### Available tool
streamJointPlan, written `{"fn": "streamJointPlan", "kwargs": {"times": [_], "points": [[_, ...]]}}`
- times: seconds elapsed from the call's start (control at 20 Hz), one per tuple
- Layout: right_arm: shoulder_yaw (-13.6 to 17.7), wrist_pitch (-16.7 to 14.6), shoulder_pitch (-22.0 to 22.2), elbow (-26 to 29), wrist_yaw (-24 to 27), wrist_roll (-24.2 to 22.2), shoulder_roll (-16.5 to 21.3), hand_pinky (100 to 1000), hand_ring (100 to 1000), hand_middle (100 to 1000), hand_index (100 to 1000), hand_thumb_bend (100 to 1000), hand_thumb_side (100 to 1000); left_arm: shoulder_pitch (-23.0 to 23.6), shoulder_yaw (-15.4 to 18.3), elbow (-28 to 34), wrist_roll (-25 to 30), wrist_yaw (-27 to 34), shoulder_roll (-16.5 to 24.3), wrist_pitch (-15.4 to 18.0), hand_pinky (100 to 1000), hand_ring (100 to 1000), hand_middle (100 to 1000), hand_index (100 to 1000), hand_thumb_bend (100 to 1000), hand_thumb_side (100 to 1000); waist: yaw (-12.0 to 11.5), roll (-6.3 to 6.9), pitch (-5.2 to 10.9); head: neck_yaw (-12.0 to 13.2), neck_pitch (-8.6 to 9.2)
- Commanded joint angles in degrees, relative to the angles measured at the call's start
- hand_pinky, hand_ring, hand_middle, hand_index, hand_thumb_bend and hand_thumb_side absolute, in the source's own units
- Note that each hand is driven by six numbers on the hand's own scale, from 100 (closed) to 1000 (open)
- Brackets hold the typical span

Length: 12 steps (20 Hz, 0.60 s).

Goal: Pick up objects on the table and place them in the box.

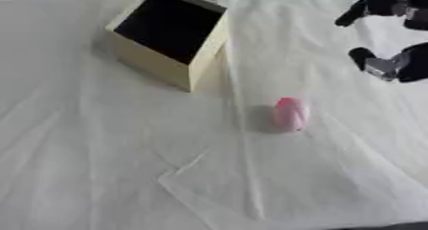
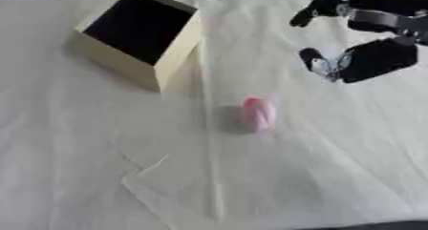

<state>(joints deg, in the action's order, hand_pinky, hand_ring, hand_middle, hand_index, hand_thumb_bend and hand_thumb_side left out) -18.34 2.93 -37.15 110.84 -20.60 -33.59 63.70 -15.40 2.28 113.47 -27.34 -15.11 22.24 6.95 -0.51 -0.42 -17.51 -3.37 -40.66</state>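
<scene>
- A white cloth [image 1: 100, 167] covers the table, creased, with a folded sheet edge showing toward the near side
- The pink thing [image 1: 290, 113], small and rounded, lies on the cloth near the middle, a little to the right; nothing touches it
- It is well apart from the box and sits nearer than it, off toward the box's right corner
- The right hand [image 2: 368, 57] comes in from the upper right and hangs above the cloth, beyond the pink thing and to its right, apart from it
- The right eye view shows more of this hand: a dark palm with a silver part, one finger [image 2: 314, 57] curled down toward the cloth and another [image 2: 314, 12] reaching out farther back; the left eye view cuts most of it off at the edge
- Its fingers are spread apart and hold nothing
- The box [image 1: 159, 62], pale wood with a dark open inside, stands at the far left, turned corner-on
- Nothing can be made out inside the box
</scene>
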Motion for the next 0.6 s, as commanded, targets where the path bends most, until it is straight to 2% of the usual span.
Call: {"fn": "streamJointPlan", "kwargs": {"times": [0.05,0.2,0.6], "points": [[-1.0,1.6,-1.9,1.0,1.1,-1.9,2.1,918,930,815,925,100,503,-0.5,0.0,1.1,0.3,-0.1,1.3,0.0,566,723,734,872,139,694,-0.1,-0.01,1.18,-0.3,-0.23],[-2.7,2.4,-3.7,0.8,1.0,-4.2,1.5,925,930,819,938,100,369,-0.5,-0.1,1.1,0.4,-0.1,1.3,-0.1,566,722,733,872,137,692,-0.2,0.0,1.21,-0.4,-0.26],[-7.0,5.7,-8.3,-1.0,-1.0,-6.6,-0.9,918,906,802,938,100,332,-0.5,-0.2,1.1,0.7,0.0,1.3,-0.1,565,720,731,872,131,692,-0.5,-0.11,1.2,-0.5,-0.48]]}}
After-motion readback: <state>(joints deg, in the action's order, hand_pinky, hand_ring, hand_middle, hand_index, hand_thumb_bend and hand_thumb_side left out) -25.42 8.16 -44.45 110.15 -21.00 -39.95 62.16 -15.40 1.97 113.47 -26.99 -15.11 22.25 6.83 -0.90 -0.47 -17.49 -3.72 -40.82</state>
